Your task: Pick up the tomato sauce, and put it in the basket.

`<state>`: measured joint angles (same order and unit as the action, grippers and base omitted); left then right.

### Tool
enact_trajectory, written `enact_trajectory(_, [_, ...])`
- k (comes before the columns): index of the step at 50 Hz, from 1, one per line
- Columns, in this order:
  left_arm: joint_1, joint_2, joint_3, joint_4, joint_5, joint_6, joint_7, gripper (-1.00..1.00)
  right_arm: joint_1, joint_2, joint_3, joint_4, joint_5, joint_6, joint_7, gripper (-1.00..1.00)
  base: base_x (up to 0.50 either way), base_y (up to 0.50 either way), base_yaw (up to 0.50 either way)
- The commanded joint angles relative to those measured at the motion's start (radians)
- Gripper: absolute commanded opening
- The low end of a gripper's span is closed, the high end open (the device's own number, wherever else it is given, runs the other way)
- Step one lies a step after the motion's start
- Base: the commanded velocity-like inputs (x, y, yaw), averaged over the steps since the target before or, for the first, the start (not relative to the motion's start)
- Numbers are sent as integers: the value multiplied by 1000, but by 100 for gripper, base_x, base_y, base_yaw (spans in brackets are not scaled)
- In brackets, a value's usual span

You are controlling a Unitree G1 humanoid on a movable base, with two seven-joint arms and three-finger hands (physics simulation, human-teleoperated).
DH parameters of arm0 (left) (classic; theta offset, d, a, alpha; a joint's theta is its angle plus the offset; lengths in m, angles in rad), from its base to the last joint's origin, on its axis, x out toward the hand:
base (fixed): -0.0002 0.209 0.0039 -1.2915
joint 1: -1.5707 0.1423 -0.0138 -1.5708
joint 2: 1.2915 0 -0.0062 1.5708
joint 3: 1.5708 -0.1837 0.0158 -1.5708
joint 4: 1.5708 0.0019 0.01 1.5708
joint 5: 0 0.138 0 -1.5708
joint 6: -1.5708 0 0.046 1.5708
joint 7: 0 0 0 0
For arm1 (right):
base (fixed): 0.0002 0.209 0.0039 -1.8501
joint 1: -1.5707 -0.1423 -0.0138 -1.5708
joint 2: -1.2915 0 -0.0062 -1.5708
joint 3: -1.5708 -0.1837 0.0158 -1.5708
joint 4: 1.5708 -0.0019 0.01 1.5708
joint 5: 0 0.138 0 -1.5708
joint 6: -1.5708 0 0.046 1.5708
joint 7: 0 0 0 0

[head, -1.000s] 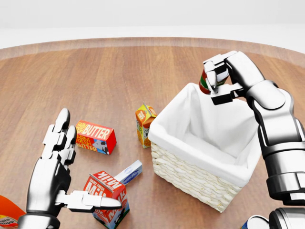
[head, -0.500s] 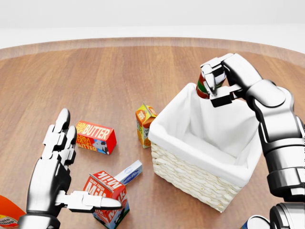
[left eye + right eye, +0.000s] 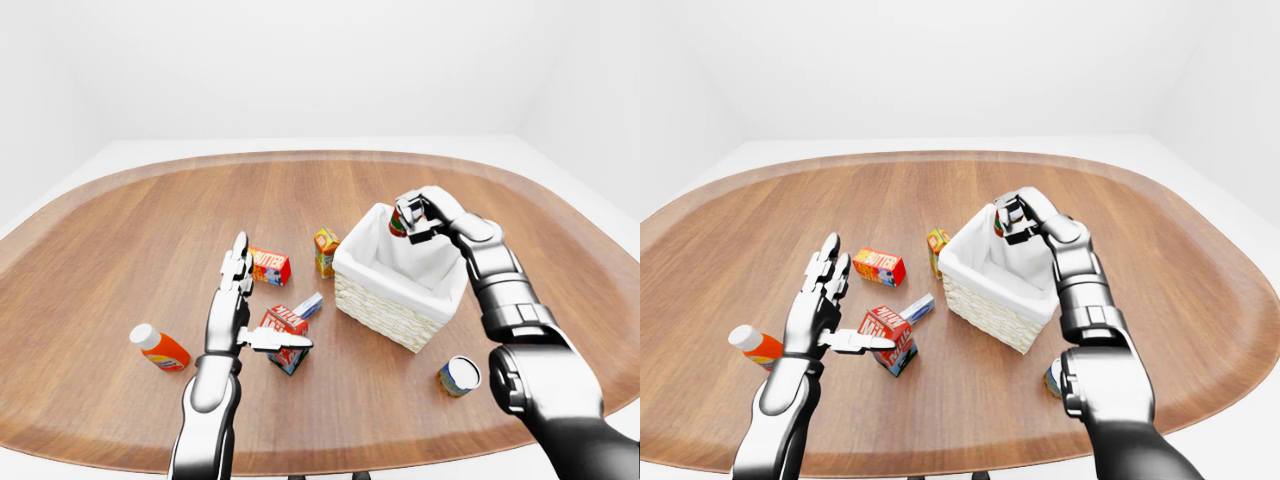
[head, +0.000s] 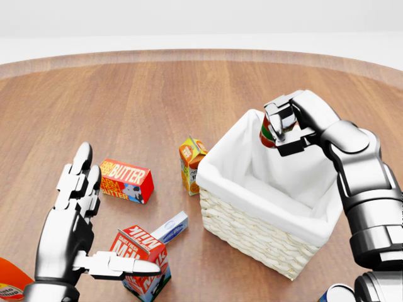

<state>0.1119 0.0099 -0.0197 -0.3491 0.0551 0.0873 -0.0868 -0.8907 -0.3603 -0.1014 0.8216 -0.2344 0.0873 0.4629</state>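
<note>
A: What writing could be read on the bench (image 4: 126, 94)?

B: "BUTTER" was printed in yellow on one red carton, the butter box (image 4: 126, 180), which lay on its side left of the basket (image 4: 264, 236) in the head view. "MILK" was read on one red milk carton (image 4: 142, 261) near the bottom of that view, partly covered by the left hand (image 4: 75, 236). The small orange juice carton (image 4: 191, 163) beside the basket carried print too small to be made out, as did the pale blue-and-white box (image 4: 171, 228) lying by the milk carton.

A: And how were the fingers set?

B: The right hand (image 4: 291, 123) was closed round the tomato sauce (image 4: 267, 131), a red and green can, which was held above the basket's far rim, over the white cloth lining. The left hand's fingers (image 4: 79, 173) were spread flat and straight, the thumb extended across the milk carton; nothing was gripped by it.

A: How many of each thing were counted?

B: One wicker basket, one butter box, one milk carton, one juice carton, one blue-and-white box. One orange bottle with a white cap (image 3: 160, 348) lay at the left in the left-eye view, and one can with a blue label (image 3: 459, 376) stood upright below the basket, well apart from it.
</note>
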Motion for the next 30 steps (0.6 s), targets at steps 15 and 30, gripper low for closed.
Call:
enact_trajectory(15, [2,0,-2,4,3,0,-1,100,40,23,4,93,-53,0,-49,-100,0,0,0])
enact_trajectory(30, [5,0,-3,10,4,0,0,100,34,25,7,117,-55,0,-62,-100,0,0,0])
